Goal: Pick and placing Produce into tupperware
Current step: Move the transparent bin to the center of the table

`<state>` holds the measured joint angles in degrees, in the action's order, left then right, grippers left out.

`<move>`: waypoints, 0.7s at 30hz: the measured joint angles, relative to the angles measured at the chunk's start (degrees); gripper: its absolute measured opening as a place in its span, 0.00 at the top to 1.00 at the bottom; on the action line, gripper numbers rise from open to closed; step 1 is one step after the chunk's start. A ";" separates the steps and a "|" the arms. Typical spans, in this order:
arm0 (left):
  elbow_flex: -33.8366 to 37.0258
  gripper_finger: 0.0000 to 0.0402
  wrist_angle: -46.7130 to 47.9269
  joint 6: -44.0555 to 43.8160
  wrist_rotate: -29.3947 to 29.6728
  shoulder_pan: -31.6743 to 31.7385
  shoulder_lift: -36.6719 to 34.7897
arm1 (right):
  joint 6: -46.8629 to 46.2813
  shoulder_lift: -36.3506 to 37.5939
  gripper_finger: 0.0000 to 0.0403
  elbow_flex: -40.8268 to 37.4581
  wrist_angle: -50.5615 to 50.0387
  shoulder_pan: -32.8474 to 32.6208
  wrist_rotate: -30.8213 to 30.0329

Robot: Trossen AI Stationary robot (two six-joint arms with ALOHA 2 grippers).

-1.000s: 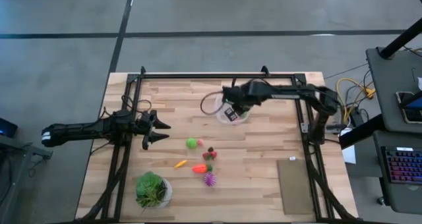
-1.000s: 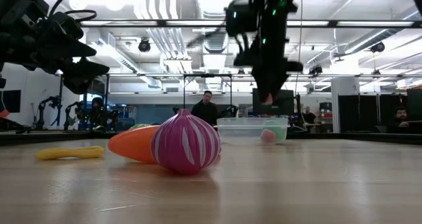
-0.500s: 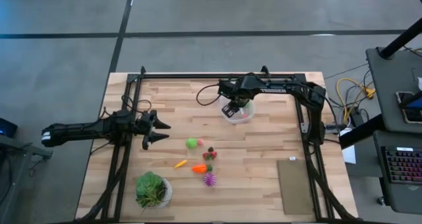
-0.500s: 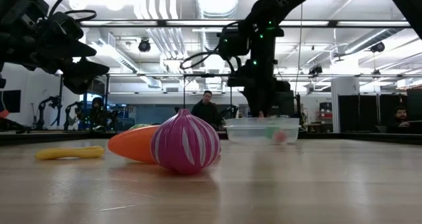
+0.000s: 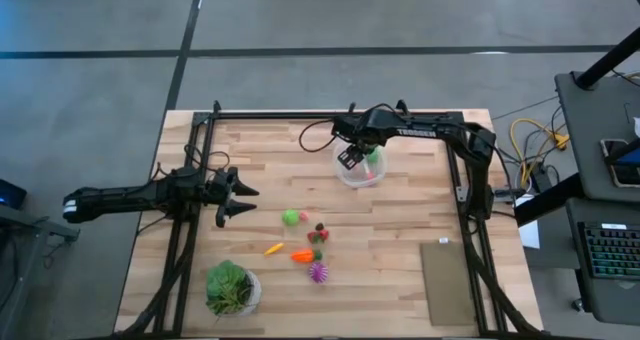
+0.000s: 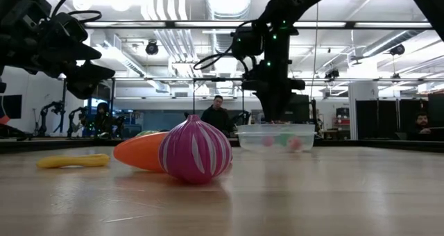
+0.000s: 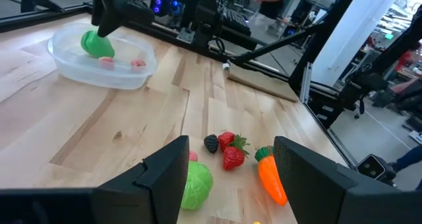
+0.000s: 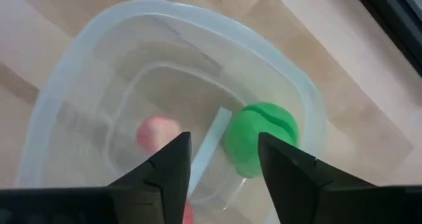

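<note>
The clear round tupperware [image 5: 345,176] stands far and right of the table's middle. In it lie a green piece [image 8: 262,140] and two small pink pieces [image 8: 158,133]. My right gripper [image 8: 224,143] points down into it, open, its fingertips just above the green piece and apart from it. On the middle of the table lie a green piece [image 5: 291,217], red pieces [image 5: 318,233], a yellow-orange piece [image 5: 273,248], an orange carrot [image 5: 302,255] and a striped purple onion [image 5: 318,272]. My left gripper [image 5: 236,195] waits open at the left.
A leafy plant in a white pot [image 5: 232,288] stands near the front left. A flat brown sheet [image 5: 447,282] lies at the near right. Black frame rails [image 5: 330,113] run along the table's sides. People stand in the room behind [image 6: 218,115].
My right gripper has gone toward the table's far edge and sunk down into the tupperware. A green piece now shows lying in the tupperware beside its fingers.
</note>
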<state>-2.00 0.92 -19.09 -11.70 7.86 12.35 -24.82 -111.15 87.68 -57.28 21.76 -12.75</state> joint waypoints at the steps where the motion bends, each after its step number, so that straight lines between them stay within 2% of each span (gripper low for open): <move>1: 0.00 0.48 -0.01 0.00 0.00 0.00 -0.03 | 0.00 0.47 0.57 0.00 0.03 -0.11 1.36; 4: 0.00 0.48 -0.01 0.00 -0.01 0.00 -0.07 | 2.39 2.00 0.55 0.00 0.50 -2.19 8.24; 10: 0.02 0.48 -0.01 0.00 0.00 -0.02 -0.01 | 9.17 2.91 0.55 0.00 0.84 -12.00 17.15; 16: 0.02 0.48 -0.03 0.00 0.00 0.00 -0.01 | 14.85 1.38 0.55 -0.07 3.08 -22.49 15.88; 21: 0.04 0.48 -0.05 0.00 0.00 0.00 -0.07 | 14.18 0.62 0.54 -0.04 9.03 -25.98 13.01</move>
<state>-1.96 0.87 -19.09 -11.70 7.86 12.27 -10.64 -110.53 87.64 -48.24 -4.22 0.26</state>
